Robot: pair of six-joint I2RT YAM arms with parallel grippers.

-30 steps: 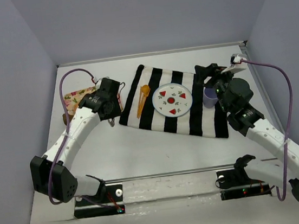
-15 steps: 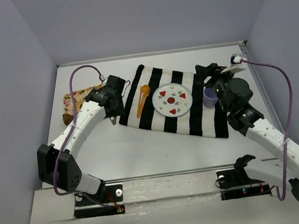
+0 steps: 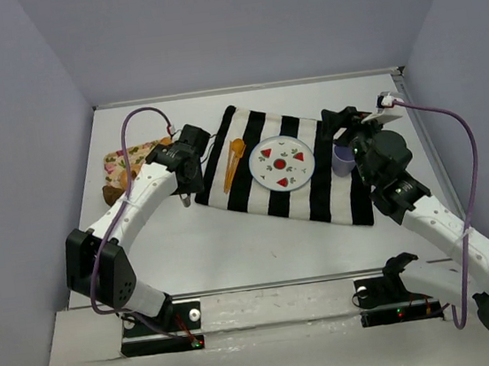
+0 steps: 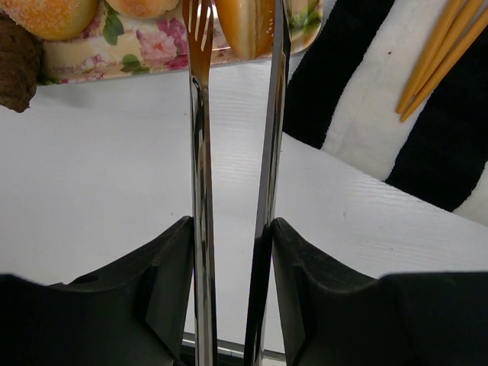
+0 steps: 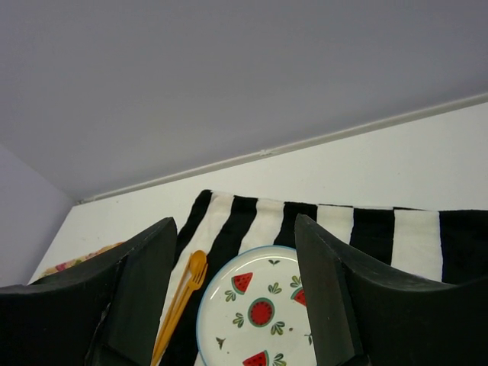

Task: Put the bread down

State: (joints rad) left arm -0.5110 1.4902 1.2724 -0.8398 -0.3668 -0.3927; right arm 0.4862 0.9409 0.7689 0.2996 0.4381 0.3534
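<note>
My left gripper (image 4: 232, 225) (image 3: 184, 165) is shut on a pair of steel tongs (image 4: 200, 152), which reach out to the floral tray (image 4: 114, 57) (image 3: 126, 162). The bread (image 4: 242, 27), a smooth golden-brown roll, lies between the two tong arms at the tray's near edge. The frame's top edge cuts it off, and I cannot tell whether it is lifted. The white watermelon plate (image 3: 281, 162) (image 5: 259, 313) lies on the striped cloth (image 3: 317, 192). My right gripper (image 5: 232, 229) (image 3: 344, 124) hangs open and empty beyond the plate's right side.
A sugared ring-shaped bread (image 4: 49, 15) and a dark brown piece (image 4: 15, 61) are on the tray's left part. Orange cutlery (image 3: 233, 162) (image 4: 438, 53) lies on the cloth left of the plate. A purple cup (image 3: 343, 158) stands under the right wrist. Walls close the table off.
My left arm has swung a little to the right and away from its base, carrying the tongs. The right arm has stayed still.
</note>
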